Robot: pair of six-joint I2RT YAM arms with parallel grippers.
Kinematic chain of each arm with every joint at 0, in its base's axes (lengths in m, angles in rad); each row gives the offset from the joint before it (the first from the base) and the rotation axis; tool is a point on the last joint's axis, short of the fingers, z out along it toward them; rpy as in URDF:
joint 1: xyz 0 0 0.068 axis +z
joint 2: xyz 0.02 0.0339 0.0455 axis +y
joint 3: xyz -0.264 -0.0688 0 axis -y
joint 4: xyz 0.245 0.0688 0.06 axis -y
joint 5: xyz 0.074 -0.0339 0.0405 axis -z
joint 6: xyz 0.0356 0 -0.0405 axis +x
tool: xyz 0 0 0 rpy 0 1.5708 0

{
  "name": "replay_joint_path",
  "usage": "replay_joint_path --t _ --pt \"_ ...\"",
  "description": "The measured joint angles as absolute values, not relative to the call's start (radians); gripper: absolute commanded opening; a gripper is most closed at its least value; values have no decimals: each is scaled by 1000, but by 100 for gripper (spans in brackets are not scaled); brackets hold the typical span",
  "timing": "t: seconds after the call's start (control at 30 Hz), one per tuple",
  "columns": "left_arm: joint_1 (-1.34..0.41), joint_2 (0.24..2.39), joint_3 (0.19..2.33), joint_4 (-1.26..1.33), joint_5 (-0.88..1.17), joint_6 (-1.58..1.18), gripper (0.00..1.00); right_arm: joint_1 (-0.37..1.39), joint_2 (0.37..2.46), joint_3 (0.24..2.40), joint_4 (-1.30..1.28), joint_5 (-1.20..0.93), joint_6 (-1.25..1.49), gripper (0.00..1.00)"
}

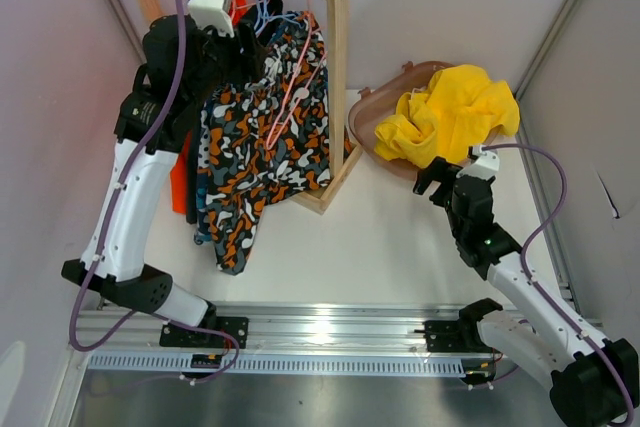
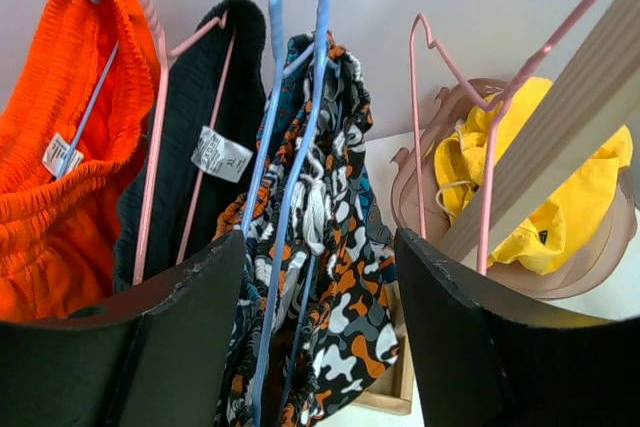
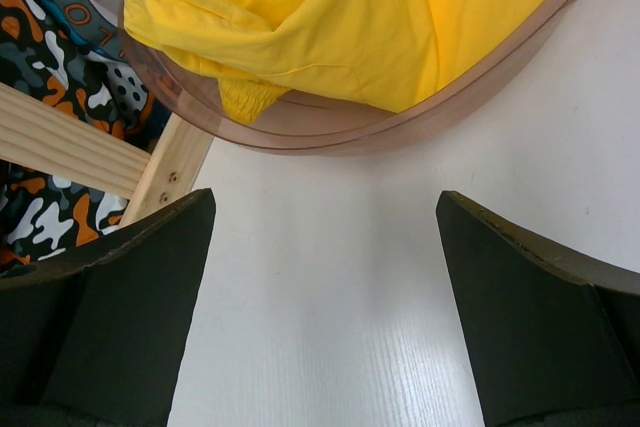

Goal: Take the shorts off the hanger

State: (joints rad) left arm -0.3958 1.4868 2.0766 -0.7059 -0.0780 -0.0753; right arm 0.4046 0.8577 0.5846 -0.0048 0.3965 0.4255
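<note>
Shorts hang on a wooden rack (image 1: 338, 67): camouflage shorts (image 1: 265, 137), bright orange shorts (image 2: 60, 187), black shorts (image 2: 190, 187) and a teal print pair (image 2: 300, 67) on a blue hanger (image 2: 300, 147). My left gripper (image 2: 320, 277) is raised to the rack (image 1: 250, 55), open, with the blue hanger wires and camouflage cloth (image 2: 350, 297) between its fingers (image 2: 190, 327), not pinched. An empty pink hanger (image 2: 450, 97) hangs at the right. Yellow shorts (image 1: 450, 112) lie in the brown basin (image 1: 365, 117). My right gripper (image 1: 435, 179) hovers open over the table (image 3: 330, 277), just in front of the basin (image 3: 400, 127).
The rack's wooden foot (image 3: 90, 147) stands left of the right gripper. Pale walls close in the table on the left, back and right. A metal rail (image 1: 320, 332) with both arm bases runs along the near edge.
</note>
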Motion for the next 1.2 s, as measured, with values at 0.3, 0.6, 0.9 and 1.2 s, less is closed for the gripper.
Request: replay_joint_path --t 0.3,0.6,0.9,1.2 --pt "-385 1486 1987 -706 -61 -113 56 405 853 567 -11 404 426 99" --pt "-384 1486 1975 -699 -30 -139 40 405 851 546 -14 408 427 100" --pt "-383 1564 2045 -724 -35 -137 0 405 847 537 -19 413 427 99" --pt "-383 1699 2308 -889 -68 -123 0 405 802 537 -38 414 425 100"
